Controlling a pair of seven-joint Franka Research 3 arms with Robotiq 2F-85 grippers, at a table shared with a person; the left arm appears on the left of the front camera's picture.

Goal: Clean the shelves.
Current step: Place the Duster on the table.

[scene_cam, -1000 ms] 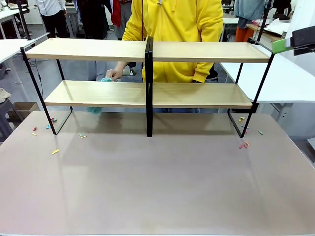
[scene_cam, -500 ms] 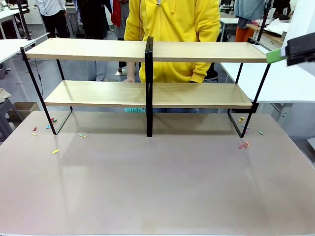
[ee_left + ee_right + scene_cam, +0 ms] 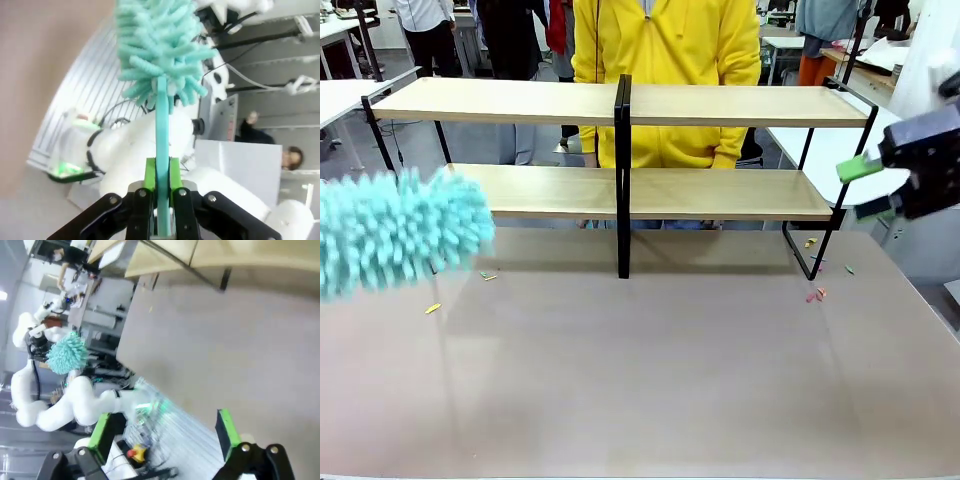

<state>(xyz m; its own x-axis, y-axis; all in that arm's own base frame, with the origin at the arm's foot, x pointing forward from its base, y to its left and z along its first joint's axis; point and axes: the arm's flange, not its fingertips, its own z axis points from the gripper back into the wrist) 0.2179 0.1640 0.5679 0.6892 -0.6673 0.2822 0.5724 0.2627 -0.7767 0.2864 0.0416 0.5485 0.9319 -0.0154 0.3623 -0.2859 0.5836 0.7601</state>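
Note:
The shelves (image 3: 720, 104) stand across the far half of the table, two light-wood boards on a black frame with a centre post (image 3: 622, 180). A fluffy teal duster (image 3: 400, 232) hangs at the left, in front of the lower board's left end. In the left wrist view my left gripper (image 3: 161, 186) is shut on the duster's (image 3: 159, 45) teal handle. My right gripper (image 3: 867, 188) hovers open off the shelves' right end, with nothing between its green pads (image 3: 224, 432). The right wrist view looks down over the table, with the shelves (image 3: 210, 255) at its top edge and the duster (image 3: 67, 353) at its left.
A person in a yellow hoodie (image 3: 670, 60) stands right behind the shelves. Small coloured scraps lie on the grey-brown tabletop near the left legs (image 3: 433, 308) and the right legs (image 3: 815, 294). White tables flank both sides.
The teal duster has swung into the front view at the left. My right gripper has dropped from top-shelf height to lower-shelf height. The person's hand behind the lower board has drawn back.

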